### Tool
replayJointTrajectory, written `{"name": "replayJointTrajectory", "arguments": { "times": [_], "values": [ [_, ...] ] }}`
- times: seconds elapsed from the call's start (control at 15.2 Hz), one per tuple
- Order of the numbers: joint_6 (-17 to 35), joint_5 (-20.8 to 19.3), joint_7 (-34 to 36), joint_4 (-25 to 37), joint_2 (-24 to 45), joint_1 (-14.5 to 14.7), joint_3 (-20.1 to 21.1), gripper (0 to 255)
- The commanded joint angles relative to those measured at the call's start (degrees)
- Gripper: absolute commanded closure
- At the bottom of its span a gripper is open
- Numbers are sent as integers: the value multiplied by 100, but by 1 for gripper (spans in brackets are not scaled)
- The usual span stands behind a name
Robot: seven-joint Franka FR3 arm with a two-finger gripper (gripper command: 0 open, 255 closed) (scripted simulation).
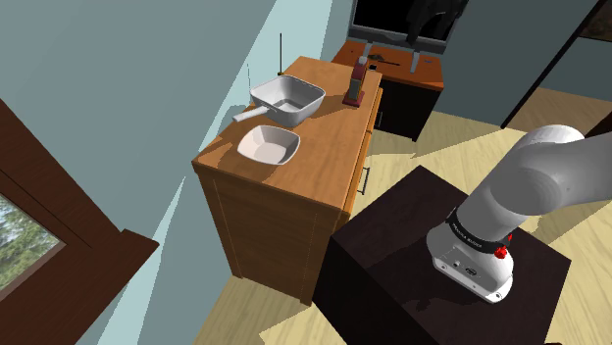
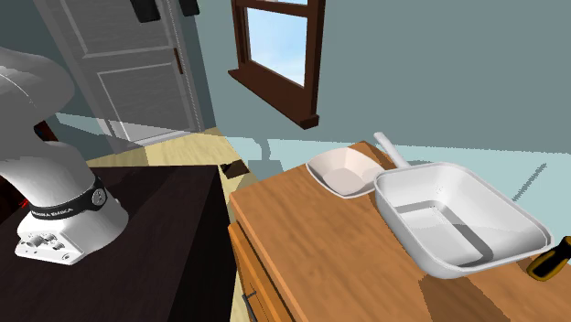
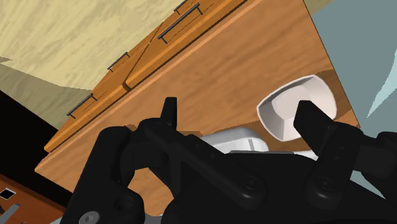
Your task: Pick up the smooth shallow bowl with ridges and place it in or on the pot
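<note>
A shallow white bowl (image 1: 268, 145) with squared sides sits on the wooden cabinet top (image 1: 324, 162), near its front end. Just behind it stands the pot (image 1: 287, 100), a white square pan with a grey handle. The second exterior view has the bowl (image 2: 343, 172) touching or almost touching the pot (image 2: 457, 220). In the wrist view my gripper (image 3: 240, 118) is open, high above the cabinet, with nothing between its fingers. The bowl (image 3: 286, 111) shows far below beside one fingertip (image 3: 312, 121). The pot (image 3: 238, 137) is mostly hidden behind the hand.
A dark red bottle-like object (image 1: 356, 83) stands on the cabinet beyond the pot. An orange and black item (image 2: 552, 259) lies next to the pot. The cabinet's drawers (image 3: 159, 60) face the wooden floor. My arm rises from the dark stand (image 1: 412, 255).
</note>
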Motion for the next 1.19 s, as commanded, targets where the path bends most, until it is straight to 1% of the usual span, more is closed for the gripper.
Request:
{"name": "replayJointTrajectory", "arguments": {
  "times": [0.0, 0.53, 0.79, 1.12],
  "values": [
    [0, 0, 0, 0, 0, 0, 0, 0],
    [1370, 148, -160, -327, 1090, 372, 135, 0],
    [2017, 216, -253, -336, 1749, 548, 216, 0],
    [2759, 287, -375, -205, 2648, 755, 333, 0]
  ]
}}
